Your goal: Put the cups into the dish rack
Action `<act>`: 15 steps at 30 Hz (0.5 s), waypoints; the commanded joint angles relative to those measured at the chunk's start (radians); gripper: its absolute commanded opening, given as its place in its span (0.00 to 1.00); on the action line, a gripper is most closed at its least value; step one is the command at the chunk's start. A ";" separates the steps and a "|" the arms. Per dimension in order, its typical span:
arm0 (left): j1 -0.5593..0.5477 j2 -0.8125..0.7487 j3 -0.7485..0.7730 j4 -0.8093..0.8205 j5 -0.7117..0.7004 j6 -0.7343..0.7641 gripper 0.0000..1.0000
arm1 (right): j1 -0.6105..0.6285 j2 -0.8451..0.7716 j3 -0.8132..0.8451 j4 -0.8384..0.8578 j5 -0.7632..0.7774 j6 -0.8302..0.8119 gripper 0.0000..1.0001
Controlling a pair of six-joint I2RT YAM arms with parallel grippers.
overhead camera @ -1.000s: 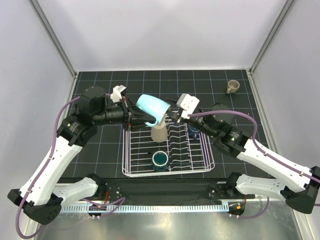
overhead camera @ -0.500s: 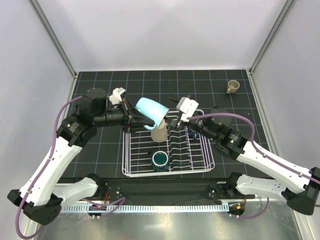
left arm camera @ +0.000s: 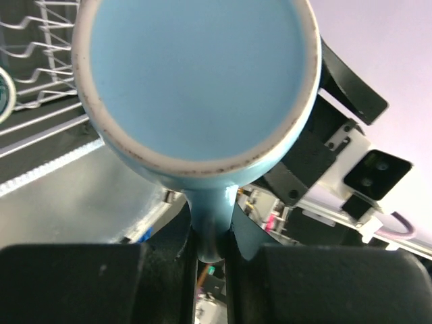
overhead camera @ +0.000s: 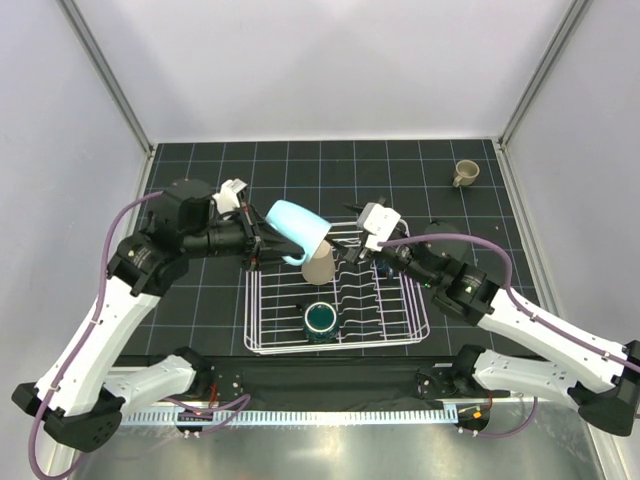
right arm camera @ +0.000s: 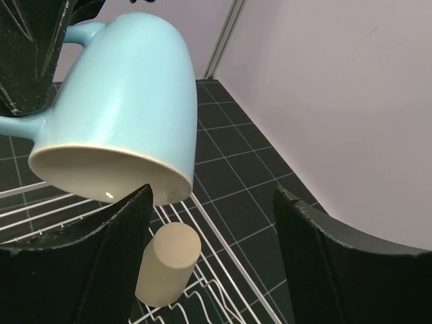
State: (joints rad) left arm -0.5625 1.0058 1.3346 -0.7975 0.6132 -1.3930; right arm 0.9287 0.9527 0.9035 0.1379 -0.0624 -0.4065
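Note:
My left gripper (overhead camera: 264,245) is shut on the handle of a light blue mug (overhead camera: 298,225) and holds it tilted above the far left of the white wire dish rack (overhead camera: 400,318). In the left wrist view the mug's base (left arm camera: 196,74) fills the frame and the handle sits between the fingers (left arm camera: 101,283). A beige handleless cup (overhead camera: 318,266) stands upside down in the rack just below the mug. A dark teal mug (overhead camera: 321,320) sits in the rack's front. My right gripper (overhead camera: 350,250) is open and empty over the dividers, facing the blue mug (right arm camera: 121,101) and beige cup (right arm camera: 167,263).
A small tan mug (overhead camera: 465,172) stands on the dark gridded mat at the far right, near the right wall. The rack's wavy dividers (overhead camera: 370,290) lie under my right wrist. Grey walls close in the left, back and right sides.
My left gripper has carried the blue mug slightly left and lower over the rack. My right gripper has shifted a little nearer and lower over the dividers, still open.

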 commanded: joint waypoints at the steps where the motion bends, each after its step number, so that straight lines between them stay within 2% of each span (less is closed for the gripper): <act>1: -0.002 0.008 0.127 -0.064 -0.050 0.155 0.00 | 0.007 -0.064 0.021 0.002 0.035 0.035 0.73; 4: -0.002 0.024 0.178 -0.207 -0.179 0.297 0.00 | 0.007 -0.120 0.038 -0.063 0.145 0.061 0.73; 7: -0.002 0.013 0.147 -0.285 -0.309 0.411 0.00 | 0.007 -0.208 0.034 -0.138 0.238 0.077 0.73; 12: -0.004 -0.048 0.006 -0.253 -0.510 0.512 0.00 | 0.005 -0.302 0.026 -0.264 0.375 0.095 0.77; 15: -0.011 -0.079 -0.098 -0.211 -0.605 0.560 0.00 | 0.005 -0.334 0.031 -0.313 0.513 0.130 0.80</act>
State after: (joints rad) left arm -0.5636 0.9657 1.2816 -1.0779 0.1635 -0.9470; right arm 0.9287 0.6380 0.9054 -0.0998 0.2737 -0.3252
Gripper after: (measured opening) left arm 0.139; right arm 0.789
